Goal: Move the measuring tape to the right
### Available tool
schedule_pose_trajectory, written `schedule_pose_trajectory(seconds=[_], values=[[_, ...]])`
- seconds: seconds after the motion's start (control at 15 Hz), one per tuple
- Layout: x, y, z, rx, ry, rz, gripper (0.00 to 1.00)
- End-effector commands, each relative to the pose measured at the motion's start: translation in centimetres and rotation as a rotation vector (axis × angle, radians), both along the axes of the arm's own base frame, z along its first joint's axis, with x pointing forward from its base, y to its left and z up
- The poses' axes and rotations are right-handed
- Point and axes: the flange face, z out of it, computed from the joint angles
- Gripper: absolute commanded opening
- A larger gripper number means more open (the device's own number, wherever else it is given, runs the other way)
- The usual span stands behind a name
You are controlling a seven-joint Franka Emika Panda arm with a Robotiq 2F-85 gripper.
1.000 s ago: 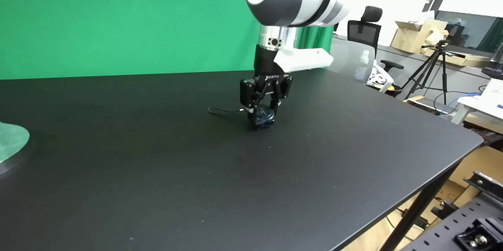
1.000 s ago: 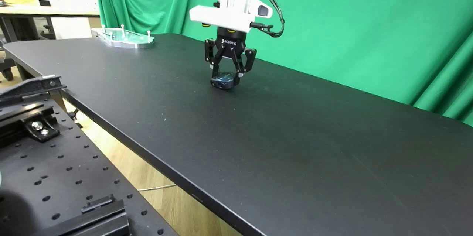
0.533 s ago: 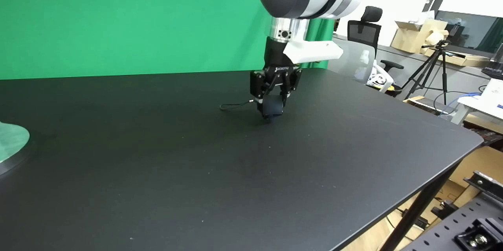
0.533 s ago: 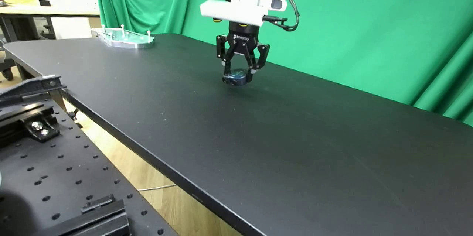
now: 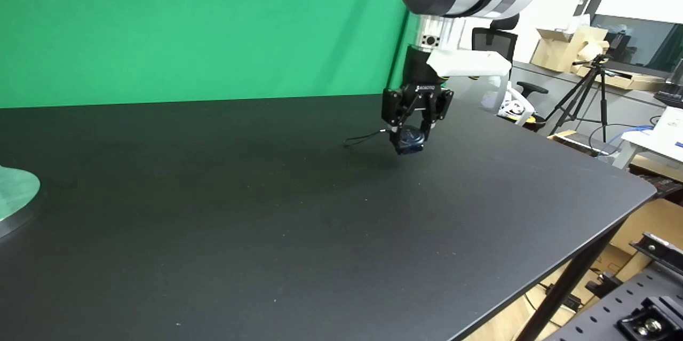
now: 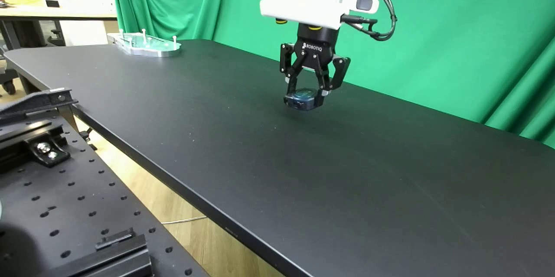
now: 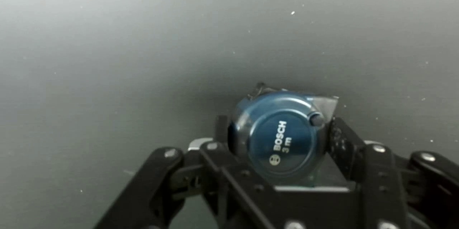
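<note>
The measuring tape is a small, roundish blue-grey case (image 5: 411,140), also seen in an exterior view (image 6: 302,100). In the wrist view the case (image 7: 281,143) shows its round face marked "BOSCH 3 m". A thin dark strap (image 5: 365,138) hangs off to one side. My gripper (image 5: 410,137) is shut on the tape, with one finger on each side of the case. The gripper also shows in an exterior view (image 6: 305,95) and in the wrist view (image 7: 279,130). The tape is held a little above the black table (image 5: 267,234), with a faint shadow below it.
A pale green platform with a light rim (image 6: 149,51) stands on the table's far end; part of it shows in an exterior view (image 5: 16,194). A dark perforated bench (image 6: 91,201) with rails stands beyond the table's edge. A green curtain (image 5: 187,31) runs behind the table.
My gripper has moved to the right in both exterior views, carrying the tape and its strap. The tape has risen from the tabletop. The gripper has stayed shut on it.
</note>
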Motion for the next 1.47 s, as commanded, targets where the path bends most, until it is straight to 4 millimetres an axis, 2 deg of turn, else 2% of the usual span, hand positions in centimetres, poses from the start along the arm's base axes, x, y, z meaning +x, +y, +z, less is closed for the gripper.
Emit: schedule_pose_trajectory(seconds=[0.0, 0.4, 0.6, 0.67, 0.73, 0.93, 1.07, 1.4], values=[[-1.1, -1.9, -0.5, 0.059, 0.043, -0.054, 0.45], [-2.3, -4.8, -2.0, 0.107, 0.077, -0.11, 0.45], [-2.5, -5.5, -2.3, 0.102, 0.078, -0.121, 0.45], [-2.5, -5.5, -2.3, 0.102, 0.081, -0.122, 0.56], [-2.5, -5.5, -2.4, 0.103, 0.082, -0.122, 0.92], [-2.5, -5.4, -2.0, 0.102, 0.077, -0.121, 1.0], [-2.5, -5.3, -1.4, 0.1, 0.067, -0.121, 1.0], [-2.5, -4.4, 1.9, 0.052, 0.027, -0.107, 1.0]])
